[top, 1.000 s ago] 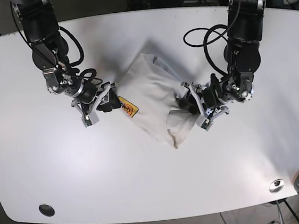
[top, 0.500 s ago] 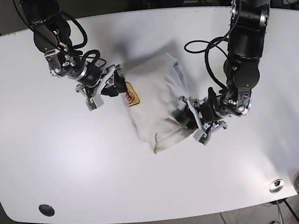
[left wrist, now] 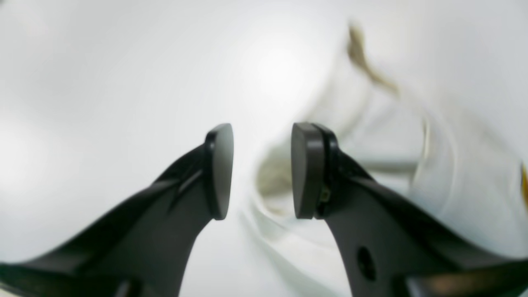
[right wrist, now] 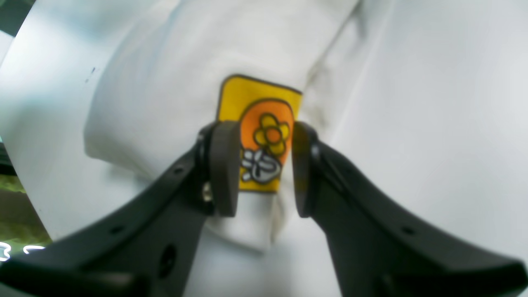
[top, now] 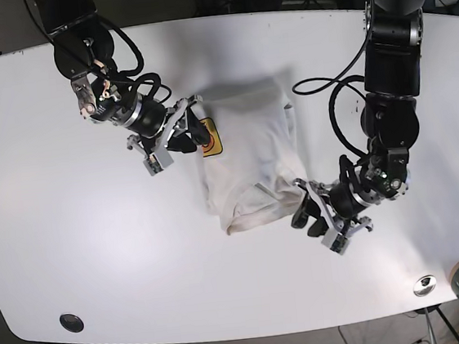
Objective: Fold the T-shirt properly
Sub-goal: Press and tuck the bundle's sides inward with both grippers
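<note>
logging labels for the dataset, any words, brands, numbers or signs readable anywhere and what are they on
No readable text in any view.
T-shirt: its yellow patch shows only a picture, an orange arch with a yellow flower and a small grey-white figure below; no letters or numbers.
Left wrist view: too blurred to show any marking.
Table, arms and grippers: no visible labels.

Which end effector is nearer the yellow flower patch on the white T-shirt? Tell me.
Right. The right end effector sits at the yellow flower patch; the left end effector is off the white T-shirt's opposite lower corner.
</note>
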